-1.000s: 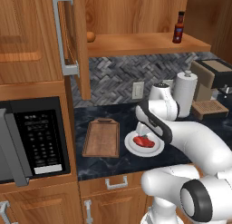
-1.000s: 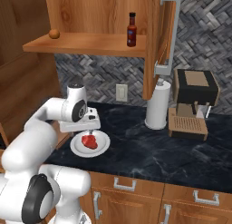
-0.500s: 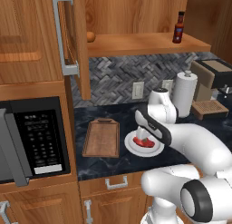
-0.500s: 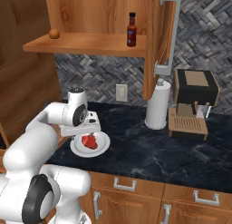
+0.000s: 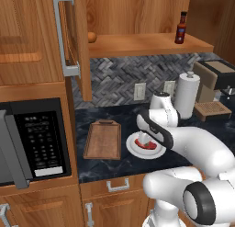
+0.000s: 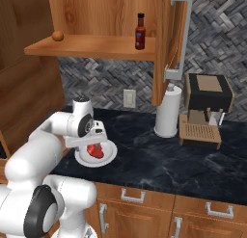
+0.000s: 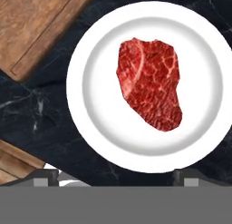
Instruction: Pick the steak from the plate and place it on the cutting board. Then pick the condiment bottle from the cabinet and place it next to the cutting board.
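Note:
The steak (image 7: 149,85), a red marbled slab, lies on the white plate (image 7: 102,128) on the dark counter. My gripper (image 7: 115,177) hovers just above the plate, open, its fingertips (image 7: 45,175) wide apart and nothing between them. In the left base view the gripper (image 5: 146,139) hangs over the steak (image 5: 149,146) and plate (image 5: 132,148), with the cutting board (image 5: 103,139) just to their left. From the right, the steak (image 6: 95,151) and plate (image 6: 107,157) sit under the hand. The condiment bottle (image 5: 181,27) (image 6: 140,31) stands upright on the shelf of the open cabinet (image 5: 137,42).
A white paper-towel roll (image 5: 187,95) (image 6: 168,112) and a coffee machine (image 6: 207,107) stand to the right on the counter. The black microwave (image 5: 32,139) is at the left. The cabinet door (image 5: 75,37) hangs open above the board. A small orange ball (image 5: 92,36) lies on the shelf.
The hand has come down closer to the plate and steak. The gripper stays open, and the steak, board and bottle have not moved.

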